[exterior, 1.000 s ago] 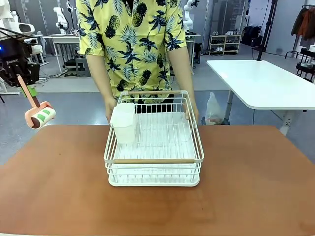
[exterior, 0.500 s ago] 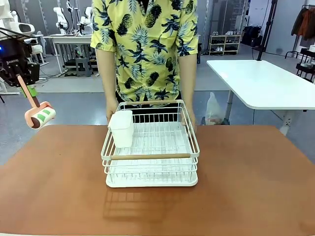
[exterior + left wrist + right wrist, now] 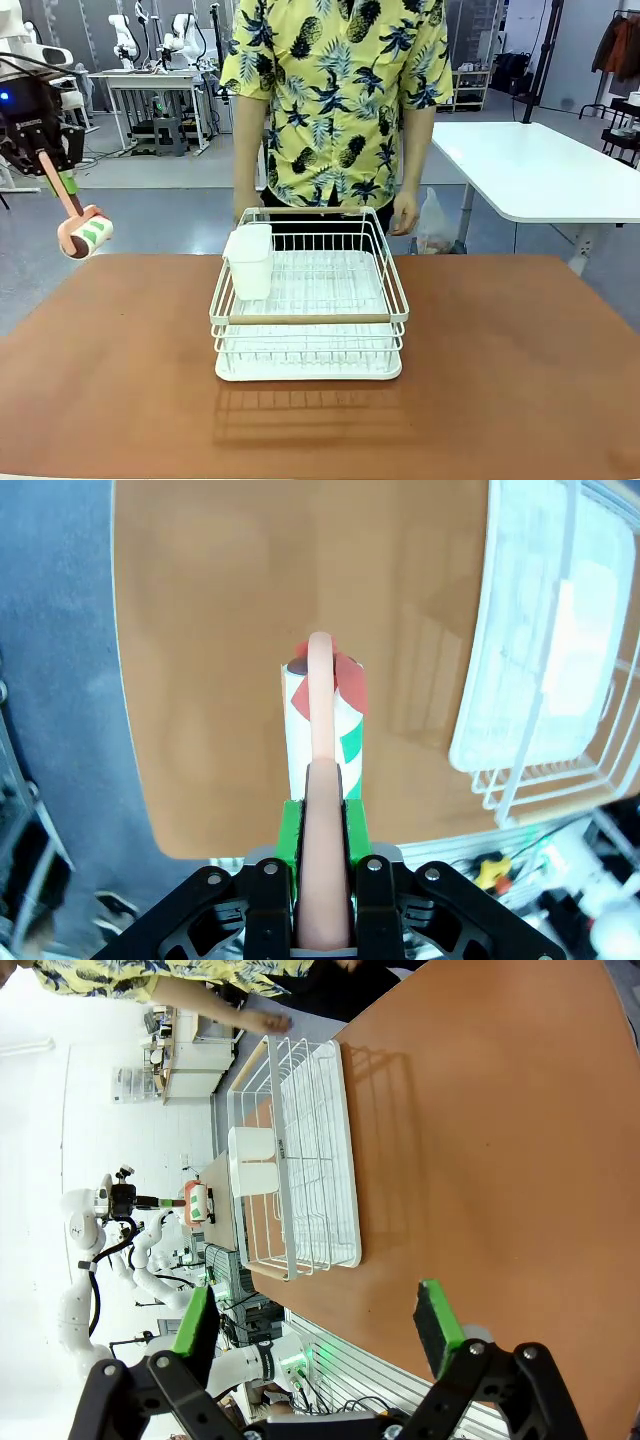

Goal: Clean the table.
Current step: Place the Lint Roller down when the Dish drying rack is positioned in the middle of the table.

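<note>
A white wire dish rack sat mid-table on the smooth terracotta top. The left gripper jaws clamped a lint roller's pink handle; the right gripper jaws gaped, holding nothing.

Robotics lab: white robot arms on benches in bg, white work desks w/ metal legs, storage shelves, grey concrete floor.

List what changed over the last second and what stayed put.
The person lowered the dish rack's far end onto the table, then let go and straightened up, hands now off it. The left gripper still holds the lint roller above the table's left edge.
</note>
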`<state>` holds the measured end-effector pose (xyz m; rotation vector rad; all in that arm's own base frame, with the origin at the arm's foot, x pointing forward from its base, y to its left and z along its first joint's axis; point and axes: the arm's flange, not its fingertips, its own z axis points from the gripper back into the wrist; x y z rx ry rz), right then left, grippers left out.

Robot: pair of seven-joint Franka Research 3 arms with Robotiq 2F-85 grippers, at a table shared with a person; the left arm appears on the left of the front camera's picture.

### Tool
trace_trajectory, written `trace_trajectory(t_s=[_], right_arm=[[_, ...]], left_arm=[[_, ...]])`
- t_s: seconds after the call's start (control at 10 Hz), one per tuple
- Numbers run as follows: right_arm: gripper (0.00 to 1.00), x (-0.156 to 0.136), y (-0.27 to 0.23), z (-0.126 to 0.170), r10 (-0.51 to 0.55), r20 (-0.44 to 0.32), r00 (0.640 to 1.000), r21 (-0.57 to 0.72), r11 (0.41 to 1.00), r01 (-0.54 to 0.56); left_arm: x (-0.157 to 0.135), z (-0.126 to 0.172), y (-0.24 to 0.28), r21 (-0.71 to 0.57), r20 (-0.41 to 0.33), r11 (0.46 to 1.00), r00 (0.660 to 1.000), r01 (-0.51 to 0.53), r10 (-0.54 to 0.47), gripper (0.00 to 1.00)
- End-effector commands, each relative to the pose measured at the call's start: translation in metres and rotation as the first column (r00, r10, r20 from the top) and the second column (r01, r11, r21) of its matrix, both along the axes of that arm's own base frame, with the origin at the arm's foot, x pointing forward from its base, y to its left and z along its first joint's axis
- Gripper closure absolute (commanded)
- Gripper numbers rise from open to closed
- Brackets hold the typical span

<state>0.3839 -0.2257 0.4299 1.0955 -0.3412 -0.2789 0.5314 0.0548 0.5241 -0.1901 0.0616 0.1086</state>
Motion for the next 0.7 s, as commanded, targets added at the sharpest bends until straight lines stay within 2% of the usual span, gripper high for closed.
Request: trace_trajectory(t_s=[0.0, 0.1, 0.2, 0.3, 0.4, 0.5, 0.6], right_arm=[[0.00, -0.001, 0.000, 0.003, 0.002, 0.006, 1.000, 0.003, 1.000, -0.002], [0.00, -0.001, 0.000, 0.003, 0.002, 0.006, 1.000, 0.003, 1.000, -0.002], [0.00, -0.001, 0.000, 0.003, 0.002, 0.006, 1.000, 0.003, 1.000, -0.002], [0.00, -0.001, 0.000, 0.003, 0.002, 0.006, 1.000, 0.003, 1.000, -0.002], [0.00, -0.001, 0.000, 0.003, 0.002, 0.006, 1.000, 0.003, 1.000, -0.002], [0.00, -0.001, 0.000, 0.003, 0.002, 0.006, 1.000, 0.003, 1.000, -0.002], [0.00, -0.001, 0.000, 0.003, 0.002, 0.006, 1.000, 0.003, 1.000, -0.002]], left_arm=[[0.026, 0.020, -0.023, 0.057, -0.041, 0.876, 0.875, -0.480, 0.482, 0.79], [0.049, 0.022, -0.025, 0.136, -0.065, 0.637, 0.635, -0.758, 0.770, 0.79], [0.067, 0.021, -0.029, 0.154, 0.016, 0.452, 0.460, -0.879, 0.888, 0.79], [0.078, 0.017, -0.033, 0.125, 0.059, 0.329, 0.338, -0.936, 0.939, 0.79], [0.087, 0.008, -0.034, 0.067, 0.083, 0.234, 0.239, -0.970, 0.967, 0.79], [0.097, -0.012, -0.033, -0.058, 0.159, 0.101, 0.091, -0.993, 0.983, 0.79], [0.102, -0.037, -0.034, -0.065, 0.193, 0.018, 0.005, -0.998, 0.981, 0.79]])
